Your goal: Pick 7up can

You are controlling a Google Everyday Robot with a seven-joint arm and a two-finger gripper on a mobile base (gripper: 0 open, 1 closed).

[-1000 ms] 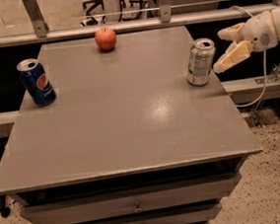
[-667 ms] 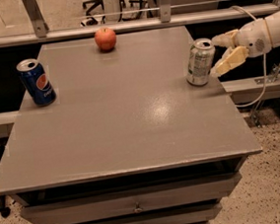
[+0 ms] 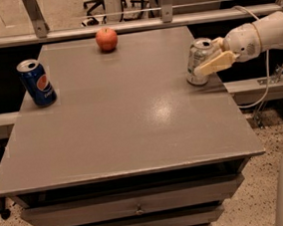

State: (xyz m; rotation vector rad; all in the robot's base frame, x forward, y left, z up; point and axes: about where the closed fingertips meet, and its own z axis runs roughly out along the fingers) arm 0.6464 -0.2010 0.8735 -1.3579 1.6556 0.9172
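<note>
The 7up can, silver-white with green markings, stands upright near the right edge of the grey table. My gripper reaches in from the right on a white arm. Its fingers are open and straddle the can: the near tan finger lies across the can's front right side, and the other finger sits behind the can's top. The can rests on the table.
A blue Pepsi can stands at the table's left edge. A red apple sits at the far middle. A metal rail runs behind the table, drawers are below the front edge, and a cable hangs at the right.
My gripper has moved left from beside the can until its fingers are around the can. The can has shifted slightly left; the Pepsi can and apple have not moved.
</note>
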